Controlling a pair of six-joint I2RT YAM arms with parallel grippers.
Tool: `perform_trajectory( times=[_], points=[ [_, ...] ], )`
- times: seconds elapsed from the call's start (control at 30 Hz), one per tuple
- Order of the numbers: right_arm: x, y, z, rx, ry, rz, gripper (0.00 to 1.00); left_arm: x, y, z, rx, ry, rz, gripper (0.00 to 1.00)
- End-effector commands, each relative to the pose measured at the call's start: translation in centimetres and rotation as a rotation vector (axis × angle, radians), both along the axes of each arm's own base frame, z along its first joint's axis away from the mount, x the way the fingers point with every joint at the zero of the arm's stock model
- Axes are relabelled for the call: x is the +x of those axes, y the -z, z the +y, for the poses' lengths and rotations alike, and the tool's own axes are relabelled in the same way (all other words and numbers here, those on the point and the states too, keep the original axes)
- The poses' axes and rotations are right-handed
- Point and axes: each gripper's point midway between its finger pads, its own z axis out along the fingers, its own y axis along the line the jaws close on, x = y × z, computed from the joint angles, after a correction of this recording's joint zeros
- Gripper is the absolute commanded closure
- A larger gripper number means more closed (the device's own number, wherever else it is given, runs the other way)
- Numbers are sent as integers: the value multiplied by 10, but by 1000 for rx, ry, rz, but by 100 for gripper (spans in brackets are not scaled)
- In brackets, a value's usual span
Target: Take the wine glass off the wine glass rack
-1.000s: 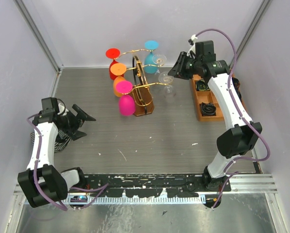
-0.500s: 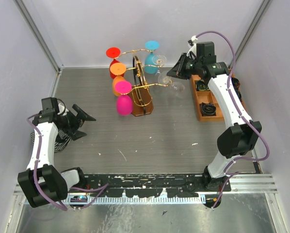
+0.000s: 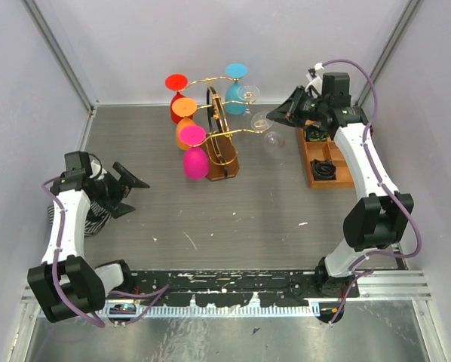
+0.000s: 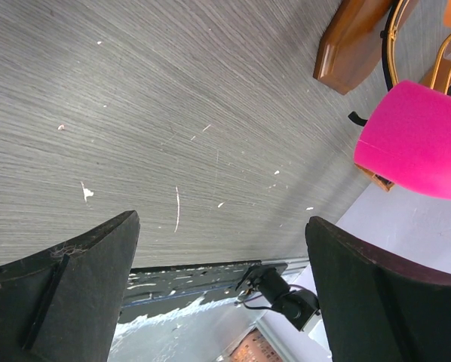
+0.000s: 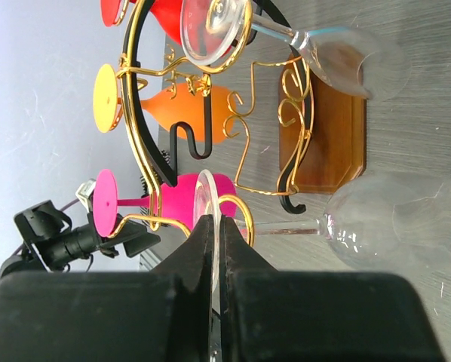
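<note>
Pinching the glass (image 5: 372, 226) by its foot just right of the rack (image 5: 335, 151), the right gripper (image 5: 214, 225) holds the stem crosswise to its jaws; pulling rightward should free it.

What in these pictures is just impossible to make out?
Top view: dark items in the tray, too small, partly under the right arm.
Top view: striped thing, mostly behind the left arm.
Left wrist view: pink glass, cut off by the right edge.

Left gripper (image 4: 222, 219) gapes over grey table (image 4: 173, 113) — pink glass (image 4: 414, 143) at right.
</note>
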Motion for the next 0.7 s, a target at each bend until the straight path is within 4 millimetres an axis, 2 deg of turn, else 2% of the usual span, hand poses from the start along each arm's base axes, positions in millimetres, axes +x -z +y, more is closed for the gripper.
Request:
perform_trajectory(
  times=[0.0,0.2,0.37,0.53,0.67],
  points=[
    [-16,-38,-9,41,-14,-104,99,-3,0,-5,-29,19,3,2],
    [-36,-39,1,120,-68,-85,99,-3,1,-7,-49,16,8,2],
    [-45,-42,7,167,-97,-86,99,-2,2,-8,-54,13,2,2],
    [-36,-50,23,213,-137,-93,99,-2,2,-8,-57,15,5,2],
    [-18,-59,31,242,-147,-115,99,-3,2,-8,-53,16,5,2]
  ],
)
